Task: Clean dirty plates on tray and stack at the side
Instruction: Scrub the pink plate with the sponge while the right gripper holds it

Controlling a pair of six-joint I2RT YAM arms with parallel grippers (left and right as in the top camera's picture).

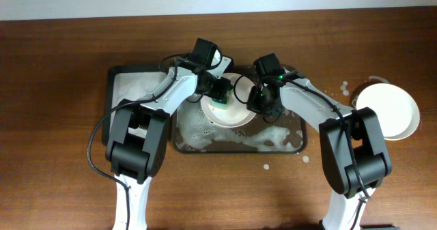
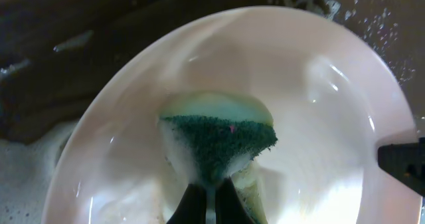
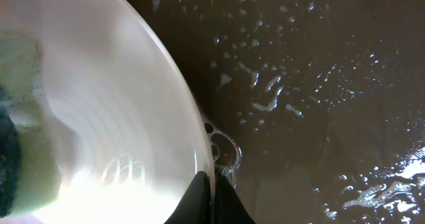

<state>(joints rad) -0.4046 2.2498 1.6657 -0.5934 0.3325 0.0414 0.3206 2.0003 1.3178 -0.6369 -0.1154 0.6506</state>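
A white plate rests on the dark tray, which is streaked with soap foam. My right gripper is shut on the plate's right rim; its fingertips pinch the edge. My left gripper is shut on a green and yellow sponge and presses it against the inside of the plate; its fingertips clamp the sponge's lower end. Another white plate lies on the tabletop at the right.
A smaller dark tray with a flat white lining sits at the left, beside the big tray. White soap splashes fleck the wood near the right plate, and some lie in front of the tray.
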